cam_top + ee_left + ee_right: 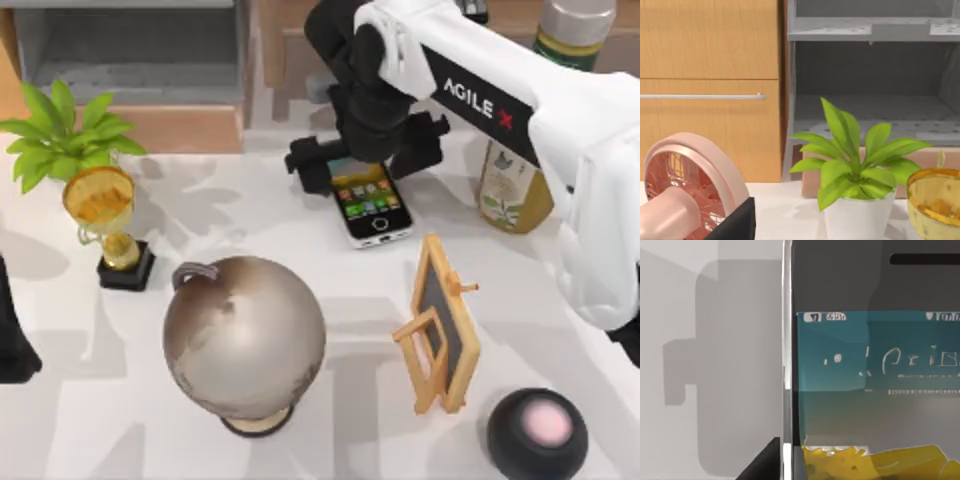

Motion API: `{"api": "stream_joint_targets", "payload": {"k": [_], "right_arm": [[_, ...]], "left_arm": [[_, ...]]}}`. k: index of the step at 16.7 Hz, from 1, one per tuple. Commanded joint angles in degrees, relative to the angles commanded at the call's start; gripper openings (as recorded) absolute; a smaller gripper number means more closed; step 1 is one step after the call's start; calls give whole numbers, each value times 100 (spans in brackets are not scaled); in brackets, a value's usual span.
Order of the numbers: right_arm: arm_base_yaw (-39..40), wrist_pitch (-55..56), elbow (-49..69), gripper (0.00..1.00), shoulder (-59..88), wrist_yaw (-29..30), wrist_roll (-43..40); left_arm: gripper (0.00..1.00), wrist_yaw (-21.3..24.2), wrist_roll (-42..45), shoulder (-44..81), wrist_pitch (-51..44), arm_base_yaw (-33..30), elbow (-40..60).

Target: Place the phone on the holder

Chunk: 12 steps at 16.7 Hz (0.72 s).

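Observation:
The phone (374, 207) lies flat on the white table behind the middle, screen up, with its home button toward the front. Its far end is covered by my right gripper (364, 150), which hangs straight down onto it from the white arm coming in from the right. In the right wrist view the phone (875, 365) is very close, its silver rim running upright. The holder (441, 325), a small wooden easel with a dark panel, stands in front of the phone and slightly to the right. My left arm (12, 340) is parked at the left edge.
A large grey globe (245, 340) stands front centre, left of the holder. A gold trophy (105, 215) and a green plant (65, 130) are at the left. A labelled bottle (514, 188) is at the right, a black round speaker (537, 430) front right, and a pink fan (685, 190) beside the left arm.

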Motion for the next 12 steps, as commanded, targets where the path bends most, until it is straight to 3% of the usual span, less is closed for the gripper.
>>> {"api": "stream_joint_targets", "payload": {"k": [8, 12], "right_arm": [[8, -228, 257, 0, 7, -6, 0], [50, -81, 5, 0, -485, -297, -45]], "left_arm": [[100, 0, 0, 0, 0, 0, 0], [100, 0, 0, 0, 0, 0, 0]]}}
